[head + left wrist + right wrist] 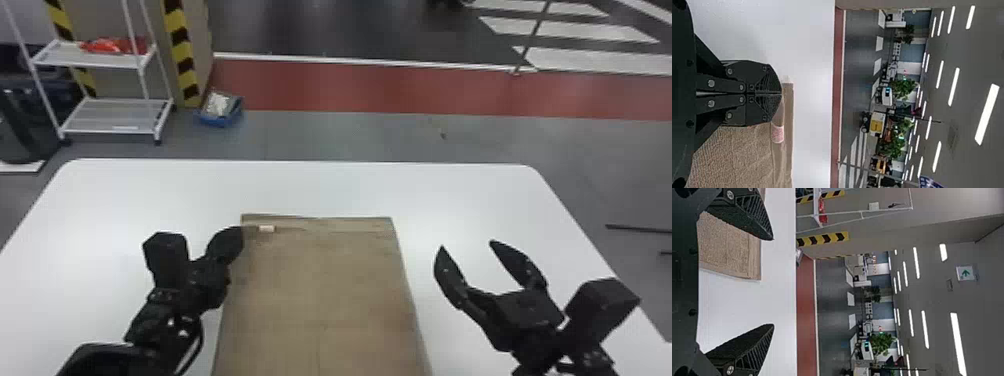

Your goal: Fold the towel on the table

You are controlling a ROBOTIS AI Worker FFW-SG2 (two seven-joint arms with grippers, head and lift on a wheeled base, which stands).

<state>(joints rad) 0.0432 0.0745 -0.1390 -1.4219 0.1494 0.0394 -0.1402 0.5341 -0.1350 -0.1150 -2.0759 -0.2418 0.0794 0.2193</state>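
Holds black left tool (781, 94) closed at far-left corner of brown rectangular cloth towel (320, 290), likely to fold; cannot tell if pinching. Holds black right tool (467, 244) open, right of towel.

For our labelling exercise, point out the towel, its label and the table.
Towel (322, 295): head view, brown upper face.
Label (777, 134): left wrist view, its face.
Table (125, 195): head view, bare far-left surface.

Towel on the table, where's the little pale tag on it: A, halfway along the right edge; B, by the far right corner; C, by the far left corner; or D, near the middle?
C: in the head view the tag sits near the far left corner of the towel, close to the left end effector.
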